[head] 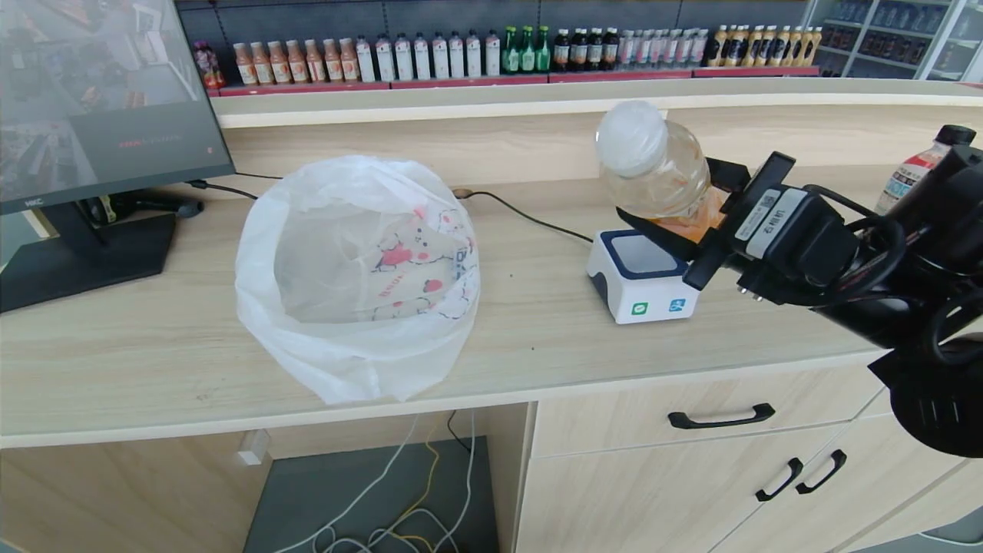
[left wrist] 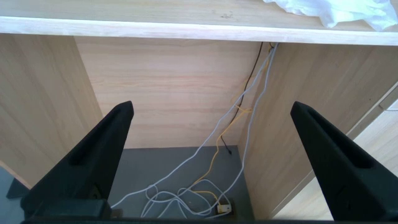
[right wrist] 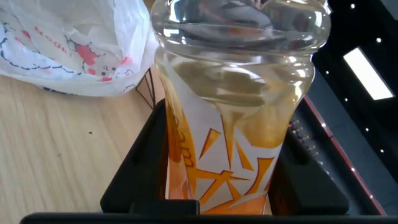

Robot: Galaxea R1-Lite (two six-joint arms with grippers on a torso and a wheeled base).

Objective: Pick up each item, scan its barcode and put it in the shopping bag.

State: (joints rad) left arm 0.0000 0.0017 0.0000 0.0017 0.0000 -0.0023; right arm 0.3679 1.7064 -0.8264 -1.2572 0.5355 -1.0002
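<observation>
A clear plastic bottle (head: 653,165) with an orange label and a little liquid in it lies tilted in my right gripper (head: 680,223), cap end toward the white shopping bag (head: 357,276). It hangs high above the white barcode scanner box (head: 641,280) on the counter. In the right wrist view the bottle (right wrist: 236,124) sits between the black fingers (right wrist: 140,168), with the bag (right wrist: 68,50) beyond. The bag stands open on the counter, left of the scanner. My left gripper (left wrist: 211,149) is open in front of the counter edge, holding nothing.
A second bottle (head: 918,173) stands at the far right of the wooden counter (head: 537,338). A monitor (head: 100,92) on a black base and a hand scanner (head: 146,206) stand at the left. A cable (head: 530,219) runs to the scanner box. Cables (left wrist: 205,186) lie under the counter.
</observation>
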